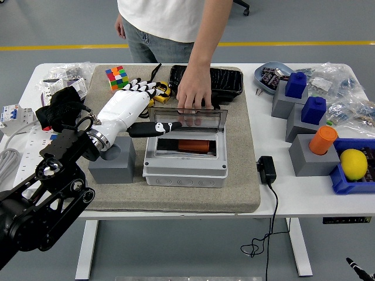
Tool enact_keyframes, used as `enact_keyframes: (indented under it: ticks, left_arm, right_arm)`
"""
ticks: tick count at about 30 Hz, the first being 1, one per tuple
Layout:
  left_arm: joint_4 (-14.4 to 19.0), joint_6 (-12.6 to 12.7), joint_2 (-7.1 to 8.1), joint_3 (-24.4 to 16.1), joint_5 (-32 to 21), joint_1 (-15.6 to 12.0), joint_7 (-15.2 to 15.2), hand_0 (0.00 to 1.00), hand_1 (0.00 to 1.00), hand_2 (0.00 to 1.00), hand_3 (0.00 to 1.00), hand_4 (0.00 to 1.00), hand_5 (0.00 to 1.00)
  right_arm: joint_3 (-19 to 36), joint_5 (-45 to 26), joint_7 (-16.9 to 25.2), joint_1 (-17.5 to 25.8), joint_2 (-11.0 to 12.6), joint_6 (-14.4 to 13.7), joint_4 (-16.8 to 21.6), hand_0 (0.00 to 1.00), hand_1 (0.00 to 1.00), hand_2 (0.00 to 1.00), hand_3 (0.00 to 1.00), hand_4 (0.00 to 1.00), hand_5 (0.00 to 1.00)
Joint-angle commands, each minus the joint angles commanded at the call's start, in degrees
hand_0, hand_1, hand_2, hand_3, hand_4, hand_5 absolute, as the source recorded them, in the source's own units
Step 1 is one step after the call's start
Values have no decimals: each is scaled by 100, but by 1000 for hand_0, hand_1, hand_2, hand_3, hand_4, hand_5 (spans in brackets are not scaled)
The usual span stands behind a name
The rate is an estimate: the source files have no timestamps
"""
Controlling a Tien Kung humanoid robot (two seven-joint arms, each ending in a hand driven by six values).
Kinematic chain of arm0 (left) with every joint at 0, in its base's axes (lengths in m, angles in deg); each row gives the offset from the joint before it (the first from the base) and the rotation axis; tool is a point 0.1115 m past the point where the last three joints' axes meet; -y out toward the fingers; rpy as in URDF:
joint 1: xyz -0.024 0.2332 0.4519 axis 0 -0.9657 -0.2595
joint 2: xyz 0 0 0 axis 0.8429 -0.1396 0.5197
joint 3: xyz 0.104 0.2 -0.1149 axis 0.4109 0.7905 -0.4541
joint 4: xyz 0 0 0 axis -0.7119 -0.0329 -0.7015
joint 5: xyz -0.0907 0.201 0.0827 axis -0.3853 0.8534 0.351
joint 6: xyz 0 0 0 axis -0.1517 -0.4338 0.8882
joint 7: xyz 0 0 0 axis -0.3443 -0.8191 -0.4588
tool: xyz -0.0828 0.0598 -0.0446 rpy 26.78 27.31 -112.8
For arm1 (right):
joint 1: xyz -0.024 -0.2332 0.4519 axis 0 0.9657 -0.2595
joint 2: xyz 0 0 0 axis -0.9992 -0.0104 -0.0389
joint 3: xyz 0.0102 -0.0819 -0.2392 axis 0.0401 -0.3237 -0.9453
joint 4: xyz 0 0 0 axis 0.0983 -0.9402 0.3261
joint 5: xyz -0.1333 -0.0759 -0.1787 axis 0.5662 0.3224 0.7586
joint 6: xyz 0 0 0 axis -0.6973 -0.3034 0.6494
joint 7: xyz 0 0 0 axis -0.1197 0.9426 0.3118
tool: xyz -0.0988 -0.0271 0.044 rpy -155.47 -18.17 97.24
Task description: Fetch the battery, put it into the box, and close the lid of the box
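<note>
A grey box (pixel 185 167) sits on the beige mat with its clear lid (pixel 186 119) standing open. An orange battery (pixel 193 145) lies inside it. My left hand (pixel 140 105) is open, fingers spread, hovering just left of the lid with its thumb reaching over the box's left edge. A person's hand (pixel 194 93) rests on the lid's top edge from the far side. My right hand is just in view at the bottom right corner.
A grey cube with a round hole (pixel 113 161) stands left of the box, partly under my forearm. A yellow tape measure (pixel 160 89), a colour cube (pixel 117 76) and a black tray (pixel 217 80) lie behind. Grey stands with blue and orange pieces (pixel 310 140) are at right.
</note>
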Motion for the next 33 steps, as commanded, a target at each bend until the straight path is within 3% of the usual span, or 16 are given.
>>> enact_keyframes:
  ticks: [33]
  left_arm:
    - [351, -63, 83, 649, -123, -159, 79, 998, 998, 932, 809, 998, 998]
  right_arm:
    - [75, 39, -15, -19, 0, -1, -11, 793, 722, 717, 756, 998, 998]
